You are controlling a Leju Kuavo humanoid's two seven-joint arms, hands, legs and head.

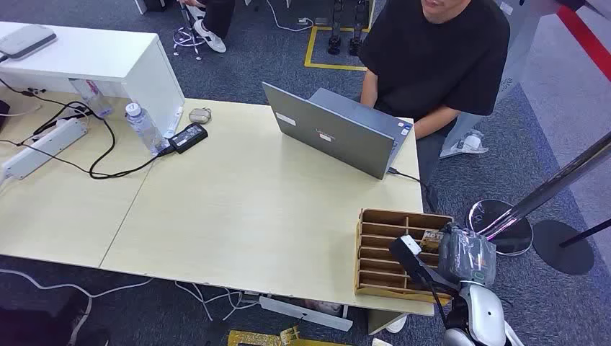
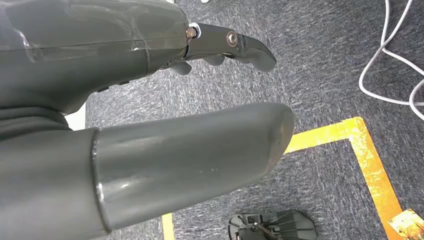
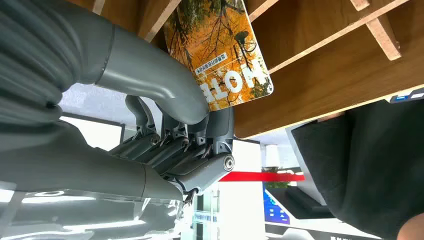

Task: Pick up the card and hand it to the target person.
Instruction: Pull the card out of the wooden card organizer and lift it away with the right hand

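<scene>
My right hand [image 3: 200, 135] pinches the card [image 3: 220, 50] between thumb and fingers, just over the wooden rack [image 1: 382, 252] at the desk's corner. Picking looks done; passing it to the person [image 1: 439, 58] remains. My left hand [image 2: 150, 125] hangs empty, fingers apart.

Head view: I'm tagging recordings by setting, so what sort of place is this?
Probably an office or lab workspace set up as a reception desk: a person sits at a laptop on a pale desk, with a power strip and a wooden card rack beside a stanchion.
</scene>
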